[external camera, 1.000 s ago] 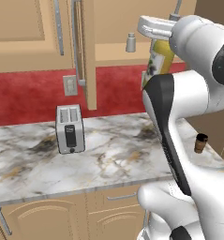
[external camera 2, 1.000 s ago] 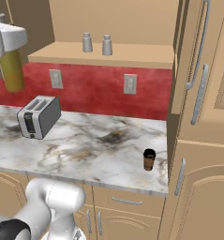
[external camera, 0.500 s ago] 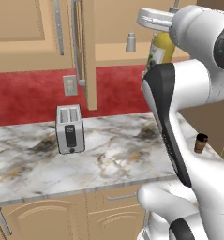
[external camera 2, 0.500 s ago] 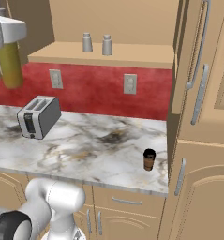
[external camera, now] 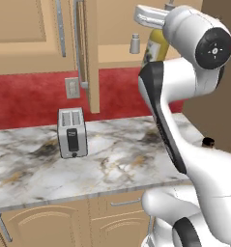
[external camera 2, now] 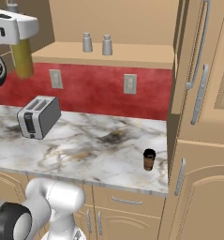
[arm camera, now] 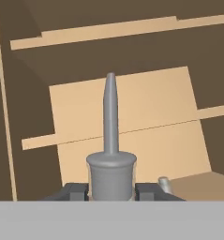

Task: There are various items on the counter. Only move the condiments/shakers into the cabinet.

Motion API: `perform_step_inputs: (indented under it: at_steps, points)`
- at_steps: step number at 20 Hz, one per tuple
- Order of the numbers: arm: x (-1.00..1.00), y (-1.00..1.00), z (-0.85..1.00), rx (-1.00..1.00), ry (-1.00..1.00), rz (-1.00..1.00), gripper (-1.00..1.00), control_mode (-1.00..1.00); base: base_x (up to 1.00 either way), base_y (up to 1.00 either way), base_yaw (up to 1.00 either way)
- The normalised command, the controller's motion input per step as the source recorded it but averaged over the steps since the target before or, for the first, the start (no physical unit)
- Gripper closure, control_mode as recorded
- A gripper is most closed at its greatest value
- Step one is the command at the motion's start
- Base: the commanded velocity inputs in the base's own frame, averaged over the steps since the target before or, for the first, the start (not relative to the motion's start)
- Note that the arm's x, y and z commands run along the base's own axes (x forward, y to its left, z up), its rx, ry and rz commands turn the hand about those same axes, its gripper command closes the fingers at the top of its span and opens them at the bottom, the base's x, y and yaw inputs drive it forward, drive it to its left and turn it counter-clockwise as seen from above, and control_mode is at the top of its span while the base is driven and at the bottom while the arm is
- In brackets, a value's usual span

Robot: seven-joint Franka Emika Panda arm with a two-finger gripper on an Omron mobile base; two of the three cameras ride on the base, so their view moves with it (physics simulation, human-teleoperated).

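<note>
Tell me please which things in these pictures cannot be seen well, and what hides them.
- Squeeze bottle, left base view: the arm covers most of it.
- Squeeze bottle, right base view: its top is hidden behind the hand; the left edge cuts the arm.
- Shakers: too small to show holes or labels.
- Small dark cup: contents unclear; in the left base view the arm hides its lower half.
- Hand view: fingers cut off at the bottom.

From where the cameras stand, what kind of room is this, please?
It looks like a home kitchen, rendered in simulation. A silver toaster stands on a marble counter over wooden base cupboards, with a red backsplash carrying wall sockets, and two grey shakers sit on the wall cabinet shelf.
</note>
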Motion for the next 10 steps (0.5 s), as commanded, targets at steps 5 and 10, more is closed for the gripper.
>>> perform_step_inputs:
  at_steps: [5,10]
  points:
    - [0.68,0.06,0.1,0.0,-0.03,-0.02,1.0,-1.0,0.0,0.0,0.0]
    - [0.58,0.21,0.33,0.0,-0.02,-0.09,1.0,-1.0,0.0,0.0,0.0]
